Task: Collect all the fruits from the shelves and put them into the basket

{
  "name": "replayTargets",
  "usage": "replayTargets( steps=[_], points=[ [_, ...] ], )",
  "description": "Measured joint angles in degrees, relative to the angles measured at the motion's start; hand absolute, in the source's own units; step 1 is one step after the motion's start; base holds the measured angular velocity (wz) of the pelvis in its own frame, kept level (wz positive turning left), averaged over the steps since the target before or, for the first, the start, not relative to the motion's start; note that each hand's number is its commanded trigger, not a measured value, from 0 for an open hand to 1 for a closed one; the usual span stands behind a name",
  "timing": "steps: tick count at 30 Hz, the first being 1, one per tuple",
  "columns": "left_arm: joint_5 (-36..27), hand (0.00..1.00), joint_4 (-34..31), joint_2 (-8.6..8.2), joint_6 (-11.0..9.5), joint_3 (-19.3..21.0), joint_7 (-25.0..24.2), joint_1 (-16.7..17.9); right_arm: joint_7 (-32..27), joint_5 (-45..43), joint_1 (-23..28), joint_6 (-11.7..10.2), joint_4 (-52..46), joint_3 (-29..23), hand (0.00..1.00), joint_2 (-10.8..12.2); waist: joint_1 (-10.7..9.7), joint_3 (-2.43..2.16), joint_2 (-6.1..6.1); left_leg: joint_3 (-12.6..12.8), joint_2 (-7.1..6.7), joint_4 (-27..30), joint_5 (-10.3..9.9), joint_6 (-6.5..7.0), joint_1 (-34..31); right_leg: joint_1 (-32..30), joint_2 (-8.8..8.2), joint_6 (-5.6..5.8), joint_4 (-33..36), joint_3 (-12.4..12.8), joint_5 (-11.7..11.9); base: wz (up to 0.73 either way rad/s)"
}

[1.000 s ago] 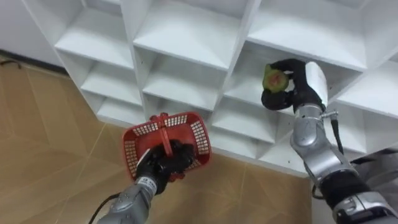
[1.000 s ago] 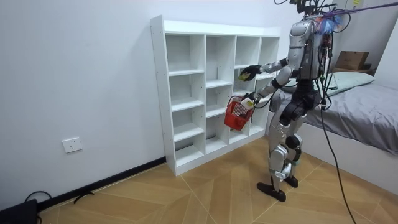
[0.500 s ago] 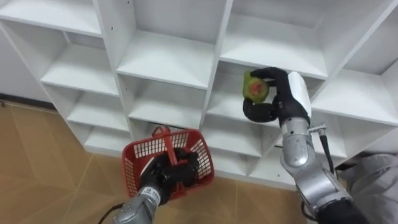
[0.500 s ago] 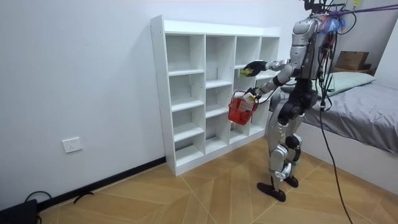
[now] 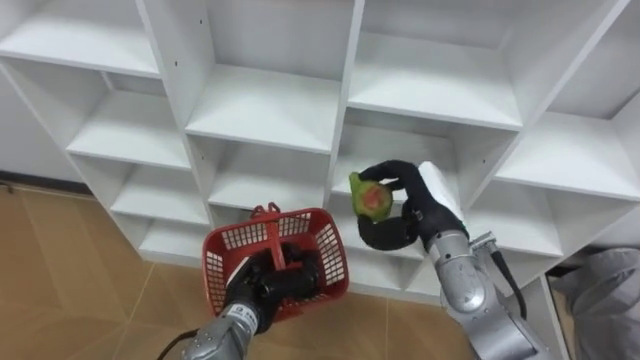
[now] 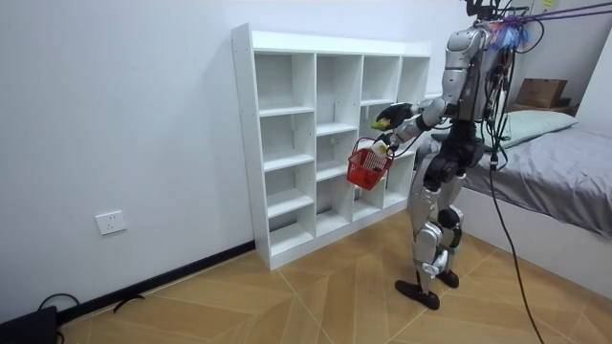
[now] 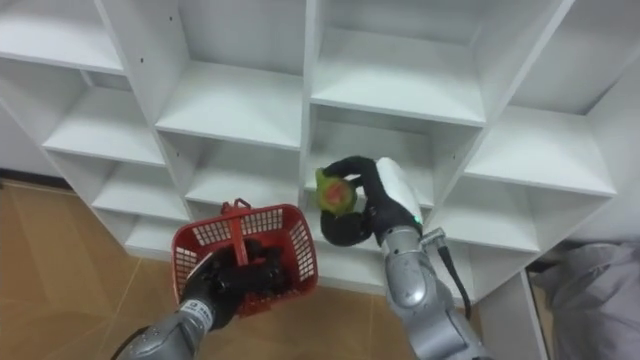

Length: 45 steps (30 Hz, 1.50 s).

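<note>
The dark fingers (image 5: pixel 392 170) of the right hand (image 5: pixel 422 205) were curled round a round green fruit with a reddish patch (image 5: pixel 370 197). It was held before the white open shelf unit (image 5: pixel 265 105), near the right rim of a red plastic mesh basket (image 5: pixel 222 245) but apart from it. The left hand (image 5: pixel 275 283) was closed round the basket's handle (image 5: pixel 270 232). The robot stood facing the shelves on a wooden floor (image 6: pixel 316 296).

Eye views: head-mounted, close, angled down onto white cubby shelf (image 5: pixel 270 100). Room view: well back, facing shelf obliquely. Shared: shelf front.
</note>
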Motion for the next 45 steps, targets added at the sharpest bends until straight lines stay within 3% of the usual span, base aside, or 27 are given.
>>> replayTargets(
  steps=[11, 18, 34, 42, 45],
  points=[
    [-0.04, 1.00, -1.14, -0.48, 0.00, -0.11, -0.73, 0.06, 6.07, -0.57, 2.15, 0.05, -3.60, 4.59, 1.00, 0.13, 0.23, 0.02, 0.34, 0.39, 0.01, -0.29, -0.02, 0.01, -0.06, -0.50, 0.02, 0.00, 0.12, 0.22, 0.00, -0.01],
    [0.78, 1.00, -1.11, -0.25, 0.06, -0.13, -0.79, 0.46, 6.39, -0.43, 2.17, 0.18, -3.63, 5.64, 1.00, -0.34, 0.85, -0.01, 0.34, 0.60, 0.06, -0.33, -0.02, 0.01, 0.04, -0.56, 0.10, 0.00, 0.23, 0.71, 0.00, -0.02],
    [1.99, 1.00, -1.08, 0.02, 2.28, -0.08, -1.73, 1.41, 9.06, -3.77, 2.18, 2.98, -5.03, 6.76, 1.00, -0.25, 1.96, -0.05, 0.29, 0.60, 0.04, -0.29, -0.02, 0.02, -0.19, -0.60, 0.10, 0.01, 0.20, 0.67, -0.01, 0.00],
    [2.19, 1.00, -1.07, 0.24, 2.37, 0.02, -2.21, 1.43, 9.05, -2.14, 2.22, 2.87, -4.67, 6.67, 1.00, -1.20, 2.82, -0.20, 0.08, 0.56, 0.05, -0.26, -0.02, 0.02, -0.31, -0.70, 0.08, 0.01, 0.24, 0.58, -0.01, 0.00],
    [4.15, 1.00, -1.08, 0.33, 2.46, 0.03, -2.30, 1.89, 9.02, -1.40, 1.86, 1.57, -2.18, 6.65, 1.00, -1.12, 3.12, -0.30, -0.37, 0.46, 0.06, -0.17, -0.02, 0.02, -0.37, -0.70, 0.04, 0.01, 0.23, 0.52, -0.01, 0.00]
  ],
)
